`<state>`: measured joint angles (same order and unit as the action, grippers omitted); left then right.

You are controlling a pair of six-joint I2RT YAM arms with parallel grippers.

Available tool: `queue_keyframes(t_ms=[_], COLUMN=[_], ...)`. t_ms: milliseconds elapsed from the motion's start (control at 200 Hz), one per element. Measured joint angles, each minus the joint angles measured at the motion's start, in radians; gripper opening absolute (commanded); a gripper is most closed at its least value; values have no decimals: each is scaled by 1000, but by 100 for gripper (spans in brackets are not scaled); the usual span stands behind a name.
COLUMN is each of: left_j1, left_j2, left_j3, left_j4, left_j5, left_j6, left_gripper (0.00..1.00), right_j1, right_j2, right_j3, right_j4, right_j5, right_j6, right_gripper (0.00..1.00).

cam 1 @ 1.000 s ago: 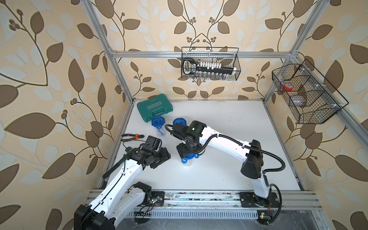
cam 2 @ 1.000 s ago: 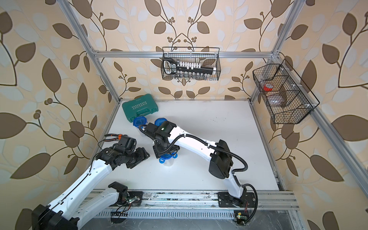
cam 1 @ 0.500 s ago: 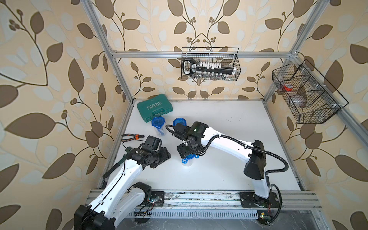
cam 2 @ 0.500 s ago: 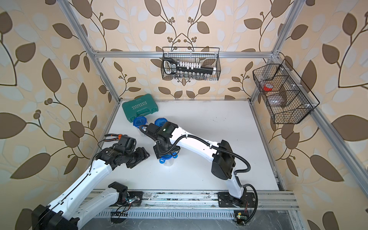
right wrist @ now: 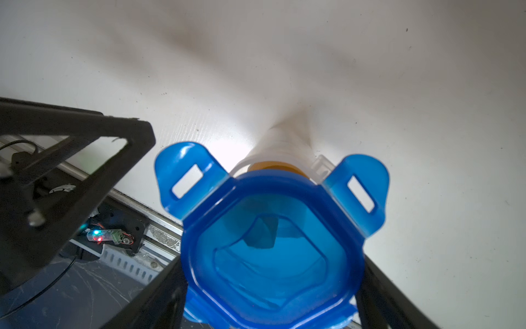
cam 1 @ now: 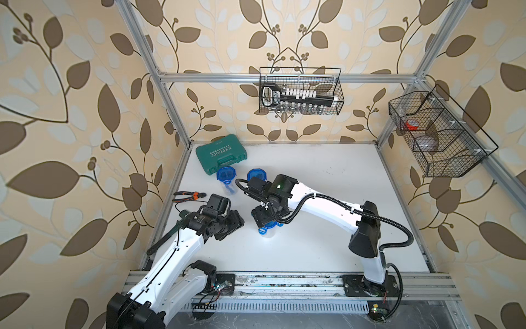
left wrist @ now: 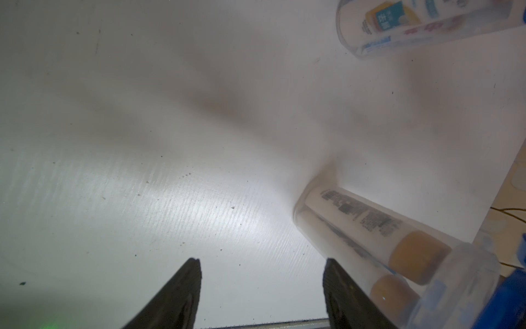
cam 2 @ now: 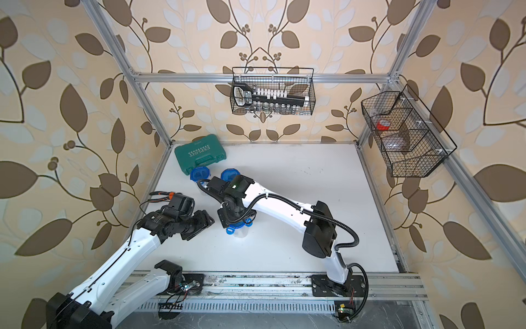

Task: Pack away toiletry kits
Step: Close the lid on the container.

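A clear jar (cam 1: 267, 232) is stood upright on the counter (cam 1: 327, 176), left of its middle, with gold-capped bottles (left wrist: 418, 256) seen inside it. A blue lid (right wrist: 270, 242) is set on its mouth, and the two tabs in sight are flared outward. The lid is gripped at its sides from above by the right pincer (right wrist: 272, 273), whose jaws are spread wide around it. The left pincer (left wrist: 260, 260) is held near the jar, jaws parted and nothing between them. Two more lidded jars (cam 1: 226, 174) are found farther back, just beside a green case (cam 1: 222, 153). Compared with a second earlier, jar, lid and both pincers are unmoved; only a slight shift of the right arm's elbow is noted.
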<state>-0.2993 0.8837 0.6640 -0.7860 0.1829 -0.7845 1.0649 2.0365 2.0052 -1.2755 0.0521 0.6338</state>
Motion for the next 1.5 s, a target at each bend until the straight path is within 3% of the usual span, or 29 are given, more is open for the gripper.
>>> queue_keyframes(t_ms=[485,835,1050,1500], left_j1=[0,0,0,0], left_j2=[0,-7,-7,-6], left_j3=[0,0,0,16], left_j4=[0,-5,-5,-16], left_j5=[0,0,0,0], left_j6=[0,0,0,3], left_gripper=[70,70,70,73], right_j1=[2,13,13,13], right_j2=[0,0,0,0], right_j3=[3,-25,-26,-27], right_j4=[2,4,8,21], right_j5=[7,18,20,40], right_j6=[-3,-14,-23,-37], right_gripper=[46,52,70,94])
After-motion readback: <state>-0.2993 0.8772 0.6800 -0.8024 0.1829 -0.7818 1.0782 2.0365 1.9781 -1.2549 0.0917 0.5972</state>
